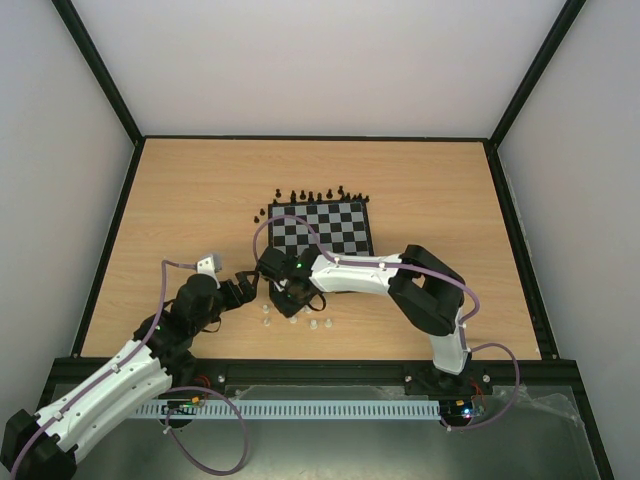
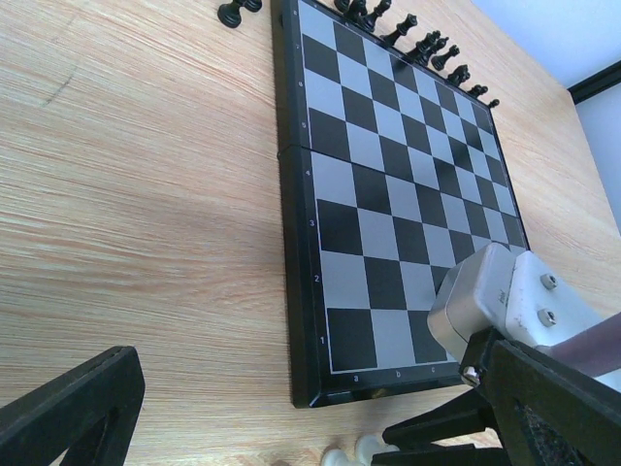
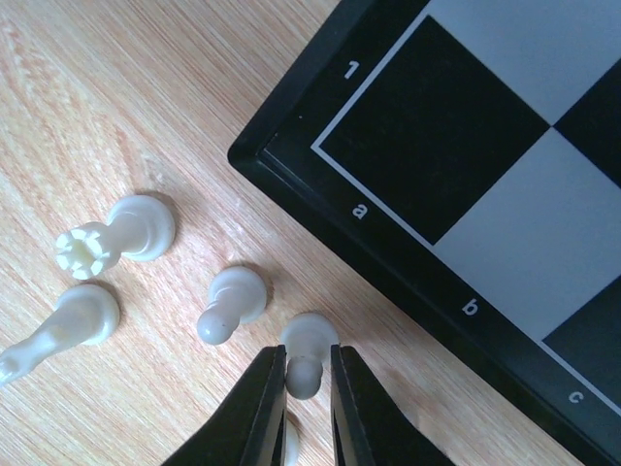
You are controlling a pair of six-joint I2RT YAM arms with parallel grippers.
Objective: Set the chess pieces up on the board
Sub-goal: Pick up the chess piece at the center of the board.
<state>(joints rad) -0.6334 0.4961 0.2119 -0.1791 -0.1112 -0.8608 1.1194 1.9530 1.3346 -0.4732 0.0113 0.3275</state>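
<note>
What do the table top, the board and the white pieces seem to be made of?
Table top: looks like pale wood or wood-print laminate, matte; fine parallel grain lines show.
Board: probably plastic, smooth, semi-gloss; silver-grey squares carry a soft sheen, the frame is black.
White pieces: likely moulded plastic, cream, slightly glossy; small highlights on rounded heads.

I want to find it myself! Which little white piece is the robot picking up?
Find the board's corner marked a and 1; a few white pieces sit on the table just off it. You want the white pawn nearest the letter b. Unlike its neighbours, it is pinched between the right gripper's two black fingers.
</note>
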